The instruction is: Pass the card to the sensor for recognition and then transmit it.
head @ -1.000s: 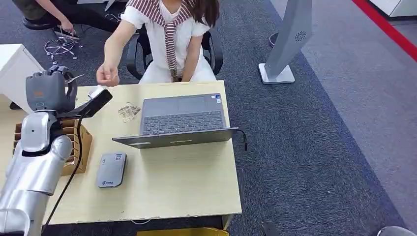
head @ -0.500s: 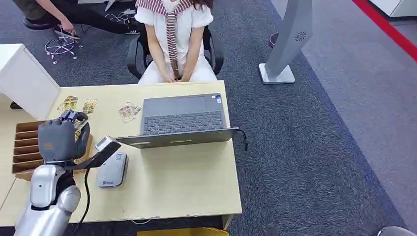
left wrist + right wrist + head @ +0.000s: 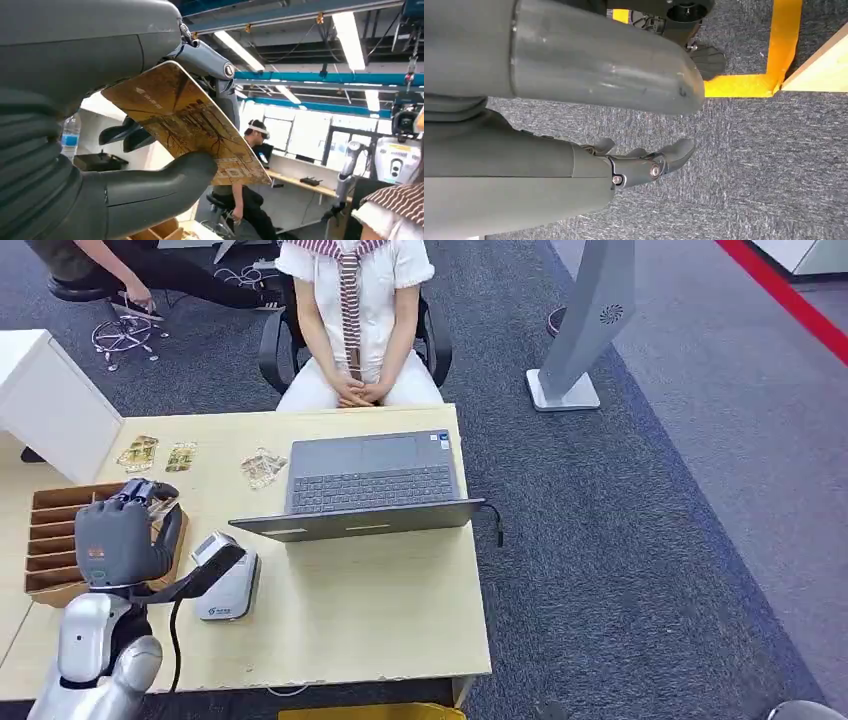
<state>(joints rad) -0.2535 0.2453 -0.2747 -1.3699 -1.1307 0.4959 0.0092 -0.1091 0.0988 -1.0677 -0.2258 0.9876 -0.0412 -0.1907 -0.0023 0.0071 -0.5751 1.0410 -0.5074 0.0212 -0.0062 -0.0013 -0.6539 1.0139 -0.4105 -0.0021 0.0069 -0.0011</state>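
The card [image 3: 187, 125] is pinched in the left hand [image 3: 118, 540], clamped between the thick thumb and the darker fingers [image 3: 205, 57], its printed brown face showing in the left wrist view and its long axis running out past the fingertips. From the head view that hand hangs above the table's [image 3: 380, 610] left front part, over the right part of the wooden slotted box [image 3: 50, 540] at the left edge. The sensor [image 3: 228, 585], a flat grey reader, lies on the table just beside the hand, toward the laptop [image 3: 365, 485], and partly under the dark wrist-camera bracket. So the reader is only a short sideways and downward reach from the card, and the left arm is the one placed to present it; I judge the card not yet laid over the reader. The right hand [image 3: 644, 162] hangs over the carpet with its fingers loosely apart, holding nothing. A seated person [image 3: 355, 310] waits beyond the table's far edge, hands clasped.
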